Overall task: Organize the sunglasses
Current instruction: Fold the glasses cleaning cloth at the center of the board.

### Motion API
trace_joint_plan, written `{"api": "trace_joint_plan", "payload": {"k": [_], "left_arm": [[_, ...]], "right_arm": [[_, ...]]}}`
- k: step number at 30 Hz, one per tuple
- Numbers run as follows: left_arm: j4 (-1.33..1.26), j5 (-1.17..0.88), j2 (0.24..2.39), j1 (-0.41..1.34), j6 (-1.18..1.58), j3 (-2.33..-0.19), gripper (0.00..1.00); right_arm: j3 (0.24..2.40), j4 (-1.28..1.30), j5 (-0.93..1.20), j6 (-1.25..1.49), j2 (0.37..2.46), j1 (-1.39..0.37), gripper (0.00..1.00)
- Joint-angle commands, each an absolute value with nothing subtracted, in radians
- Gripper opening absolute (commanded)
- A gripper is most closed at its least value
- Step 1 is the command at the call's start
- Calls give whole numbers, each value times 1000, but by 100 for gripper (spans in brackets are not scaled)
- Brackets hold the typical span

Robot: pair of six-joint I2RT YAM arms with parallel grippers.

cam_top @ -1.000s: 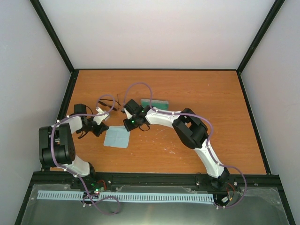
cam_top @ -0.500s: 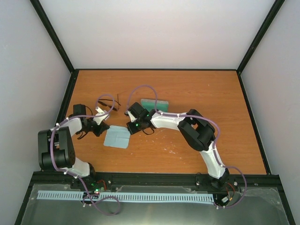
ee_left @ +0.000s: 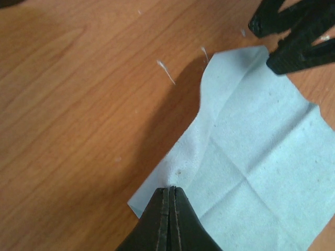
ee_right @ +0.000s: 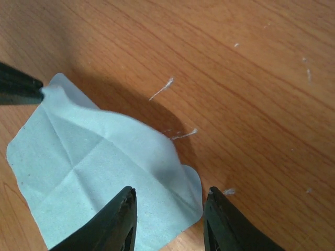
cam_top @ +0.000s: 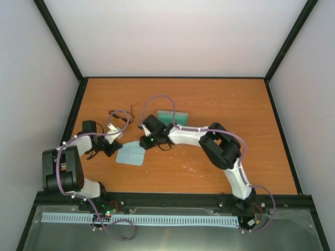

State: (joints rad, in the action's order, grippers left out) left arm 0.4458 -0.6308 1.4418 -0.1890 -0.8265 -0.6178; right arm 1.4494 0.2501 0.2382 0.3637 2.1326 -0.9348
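Pulled back slightly, left hand clamped on cloth corner, right hand apart over cloth, sunglasses beyond left hand

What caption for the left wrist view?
Left gripper pinches the cloth at its edge; open right gripper poised at the far corner.

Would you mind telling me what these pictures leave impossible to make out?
Sunglasses: top view, too small and thin to tell folded from open; only an edge in the left wrist view.
Case: top view, its near side is hidden under the right arm.
Right gripper: right wrist view, its height above the cloth cannot be judged.
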Motion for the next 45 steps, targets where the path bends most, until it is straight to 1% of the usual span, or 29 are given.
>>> {"api": "trace_joint_plan", "payload": {"k": [1, 2, 6, 11, 17, 24, 29, 33, 37, 39, 40, 45], "left_arm": [[438, -607, 1411, -185, -873, -589, 0], [437, -604, 1409, -185, -874, -585, 1], [429, -594, 1410, -184, -877, -573, 0], [423, -593, 1416, -185, -877, -571, 0], [421, -597, 1422, -185, -873, -581, 1], [420, -604, 1438, -185, -867, -591, 0], [418, -607, 1440, -185, -864, -596, 1], [416, -607, 1443, -185, -864, -596, 1], [413, -607, 1449, -185, -864, -599, 1], [412, -610, 1450, -185, -862, -600, 1], [413, -612, 1452, -185, -861, -600, 1], [405, -615, 1455, -186, -856, -600, 1]], "right_arm": [[1453, 244, 203, 372, 2100, -920, 37], [1455, 246, 203, 372, 2101, -917, 40], [1470, 254, 214, 365, 2115, -913, 45], [1501, 259, 264, 354, 2142, -911, 47], [1522, 269, 341, 331, 2174, -911, 45], [1593, 353, 315, 305, 2238, -912, 43], [1629, 377, 316, 303, 2274, -918, 35], [1647, 393, 321, 301, 2295, -928, 22], [1649, 410, 315, 298, 2302, -939, 14], [1645, 410, 308, 300, 2301, -940, 6], [1642, 410, 305, 302, 2299, -940, 3], [1619, 390, 281, 305, 2261, -940, 3]]}}
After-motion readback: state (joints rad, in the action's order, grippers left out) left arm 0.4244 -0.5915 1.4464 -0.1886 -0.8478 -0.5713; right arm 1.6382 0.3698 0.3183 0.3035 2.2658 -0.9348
